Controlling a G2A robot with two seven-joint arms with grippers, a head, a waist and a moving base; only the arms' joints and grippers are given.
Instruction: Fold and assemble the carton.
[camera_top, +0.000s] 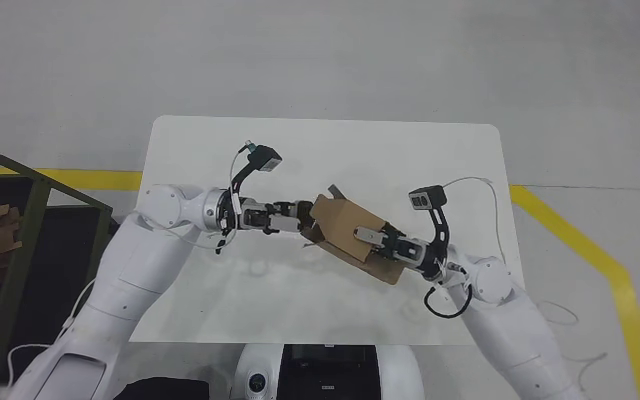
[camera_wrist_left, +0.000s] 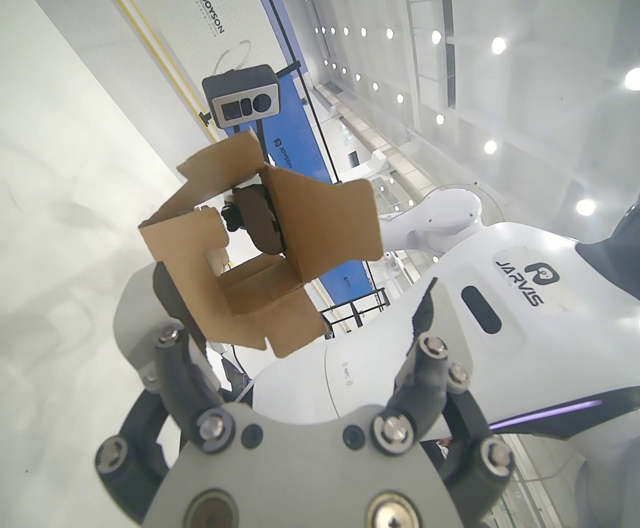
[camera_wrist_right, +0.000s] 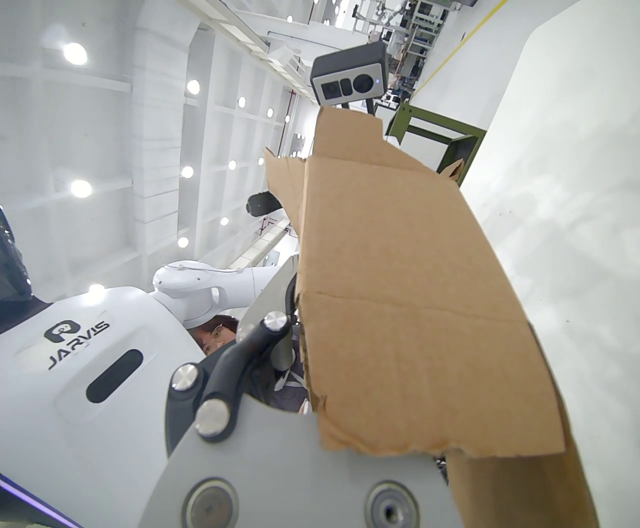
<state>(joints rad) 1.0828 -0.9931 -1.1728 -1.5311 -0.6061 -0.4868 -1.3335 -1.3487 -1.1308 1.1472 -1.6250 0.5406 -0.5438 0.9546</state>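
Brown cardboard carton (camera_top: 345, 232) sits between the two arms over the middle of the white desk (camera_top: 250, 300), opened out into a box-shaped sleeve; whether it touches the desk cannot be told. Squaring the body looks done. Its end flaps splay outward, so folding them in and locking them appears to be what is left. The right pincer (camera_top: 375, 238) seems clamped on one wall, with a finger lying on the upper panel. The left pincer (camera_wrist_left: 297, 295) has its fingers spread apart at the flapped end, one just behind a flap. Its wrist view looks into the open end and shows a dark finger inside; the right wrist view shows a broad creased outer panel instead.
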